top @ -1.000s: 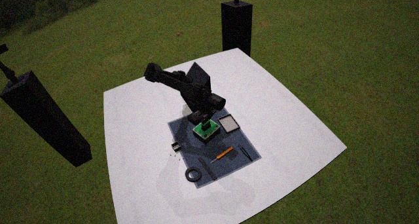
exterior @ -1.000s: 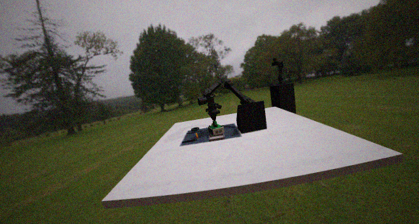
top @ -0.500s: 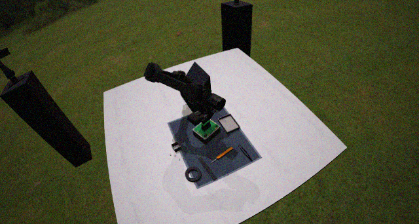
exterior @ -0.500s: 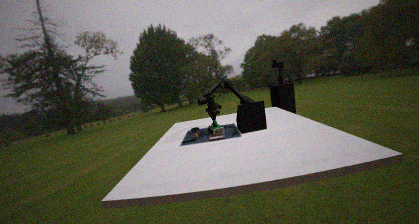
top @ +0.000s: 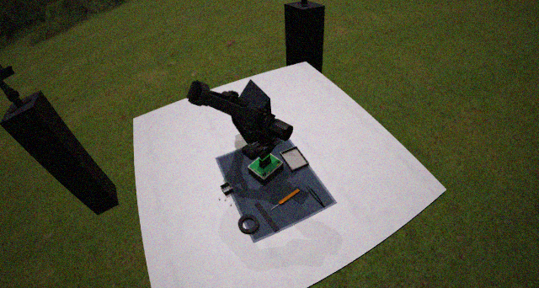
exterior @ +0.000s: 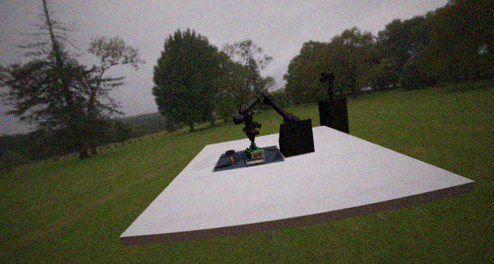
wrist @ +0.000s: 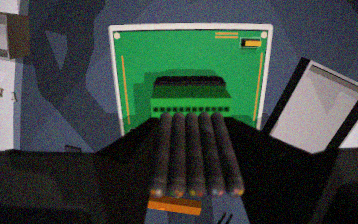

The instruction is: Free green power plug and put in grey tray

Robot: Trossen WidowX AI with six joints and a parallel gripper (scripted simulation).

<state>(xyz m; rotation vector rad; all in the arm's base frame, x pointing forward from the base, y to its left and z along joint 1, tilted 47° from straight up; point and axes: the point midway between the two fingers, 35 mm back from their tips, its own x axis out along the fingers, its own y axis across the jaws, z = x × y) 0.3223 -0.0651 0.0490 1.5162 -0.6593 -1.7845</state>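
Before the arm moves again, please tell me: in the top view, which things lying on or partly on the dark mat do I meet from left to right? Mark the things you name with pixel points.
Small open box [top: 226,189] [wrist: 21,37] → black tape ring [top: 240,226] → circuit board [top: 275,164] [exterior: 255,155] [wrist: 180,55] → grey tray [top: 295,158] [exterior: 255,162] [wrist: 320,107] → tweezers [top: 317,196]

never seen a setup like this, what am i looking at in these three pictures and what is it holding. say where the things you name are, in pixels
The machine is one black jointed arm ending in a two-fingered tool [wrist: 190,125]. The top picture looks down from above, the exterior one looks across the table [top: 358,162] [exterior: 328,187] from the side, and the wrist one comes from a camera near the tool.

On the dark mat [top: 248,204] are a green circuit board [top: 275,163] [wrist: 145,55], a shallow grey tray [top: 295,158] [wrist: 317,110] and an orange-handled tool [top: 289,196] [wrist: 190,125]. A black ring [top: 240,226] overlaps its edge.

The tool is closed on the green plug [wrist: 190,104], which has dark wires and is over the board.
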